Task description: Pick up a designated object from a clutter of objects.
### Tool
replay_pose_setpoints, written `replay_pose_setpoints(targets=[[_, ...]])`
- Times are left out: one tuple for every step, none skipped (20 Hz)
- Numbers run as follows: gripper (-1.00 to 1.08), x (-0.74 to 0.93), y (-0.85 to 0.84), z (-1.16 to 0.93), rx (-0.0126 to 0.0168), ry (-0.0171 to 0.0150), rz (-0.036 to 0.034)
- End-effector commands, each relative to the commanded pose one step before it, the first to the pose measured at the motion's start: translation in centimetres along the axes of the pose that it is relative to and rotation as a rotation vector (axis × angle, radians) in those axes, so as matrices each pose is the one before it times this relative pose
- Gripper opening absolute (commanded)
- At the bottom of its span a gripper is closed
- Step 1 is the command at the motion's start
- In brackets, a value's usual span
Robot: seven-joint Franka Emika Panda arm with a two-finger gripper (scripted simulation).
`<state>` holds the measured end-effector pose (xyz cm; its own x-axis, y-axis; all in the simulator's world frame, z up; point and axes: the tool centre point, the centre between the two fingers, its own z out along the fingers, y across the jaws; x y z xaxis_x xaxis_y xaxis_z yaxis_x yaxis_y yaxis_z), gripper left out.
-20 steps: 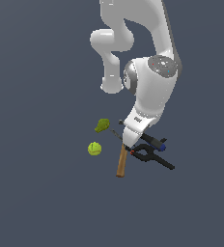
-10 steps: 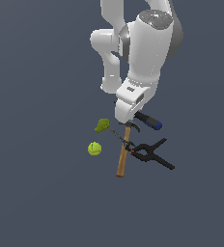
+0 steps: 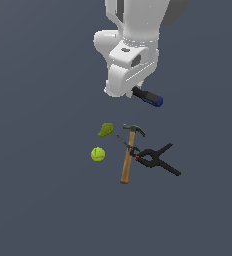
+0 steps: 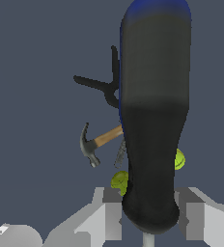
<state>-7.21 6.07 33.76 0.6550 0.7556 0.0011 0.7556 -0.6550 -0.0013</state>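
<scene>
My gripper point(image 3: 132, 91) is shut on the screwdriver point(image 3: 148, 97) and holds it well above the floor. Its black handle and blue end cap stick out toward the exterior view's right. In the wrist view the handle point(image 4: 155, 116) fills the middle, clamped between my two fingers point(image 4: 111, 212), and a bit of thin shaft shows below them. The rest of the clutter lies on the floor beneath: the wooden-handled hammer point(image 3: 127, 161), the black spring clamp point(image 3: 156, 159), the yellow-green ball point(image 3: 98, 154) and the green pear-like object point(image 3: 106, 130).
The hammer point(image 4: 98, 141), clamp point(image 4: 102, 87), ball point(image 4: 180, 159) and pear-like object point(image 4: 119, 181) show behind the handle in the wrist view. A thin grey item point(image 3: 123, 142) lies across the hammer. The floor is plain dark grey.
The arm has risen with the screwdriver shut in the gripper, from just above the clutter to well above it. The hammer, clamp, ball and pear-like object have stayed in place.
</scene>
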Motion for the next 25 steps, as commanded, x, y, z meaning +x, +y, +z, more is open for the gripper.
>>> replay_pose_setpoints(targets=[[-1.00, -1.332, -0.463, -2.139, 0.00054, 0.00133, -0.00033], [-1.00, -0.483, -0.153, -0.788, 0.00000, 0.00000, 0.00000], [-1.00, -0.466, -0.145, -0.761, 0.00000, 0.00000, 0.00000], [-1.00, -0.447, -0.137, -0.729, 0.00000, 0.00000, 0.00000], [-1.00, -0.427, -0.129, -0.695, 0.00000, 0.00000, 0.00000], [-1.00, -0.407, -0.120, -0.665, 0.00000, 0.00000, 0.00000], [-1.00, -0.388, -0.108, -0.636, 0.00000, 0.00000, 0.00000], [-1.00, -0.366, -0.095, -0.605, 0.00000, 0.00000, 0.00000], [-1.00, -0.343, -0.083, -0.571, 0.00000, 0.00000, 0.00000], [-1.00, -0.311, -0.070, -0.525, -0.00040, -0.00064, 0.00062], [-1.00, -0.294, -0.066, -0.492, 0.00000, 0.00000, 0.00000], [-1.00, -0.268, -0.059, -0.448, 0.00000, 0.00000, 0.00000], [-1.00, -0.228, -0.061, -0.399, -0.00039, -0.00050, 0.00027], [-1.00, -0.214, -0.045, -0.358, 0.00000, 0.00000, 0.00000], [-1.00, -0.173, -0.045, -0.309, -0.00038, -0.00050, 0.00029], [-1.00, -0.158, -0.029, -0.267, 0.00000, 0.00000, 0.00000], [-1.00, -0.130, -0.021, -0.222, 0.00000, 0.00000, 0.00000], [-1.00, -0.101, -0.012, -0.177, 0.00000, 0.00000, 0.00000], [-1.00, -0.061, -0.011, -0.130, -0.00029, -0.00036, 0.00016], [-1.00, -0.043, 0.007, -0.086, 0.00000, 0.00000, 0.00000], [-1.00, -0.014, 0.016, -0.041, 0.00000, 0.00000, 0.00000], [-1.00, 0.015, 0.025, 0.004, 0.00000, 0.00000, 0.00000], [-1.00, 0.067, 0.013, 0.050, -0.00046, -0.00052, 0.00000], [-1.00, 0.043, 0.026, 0.054, 0.00000, 0.00000, 0.00000], [-1.00, 0.016, 0.009, 0.021, 0.00000, 0.00000, 0.00000]])
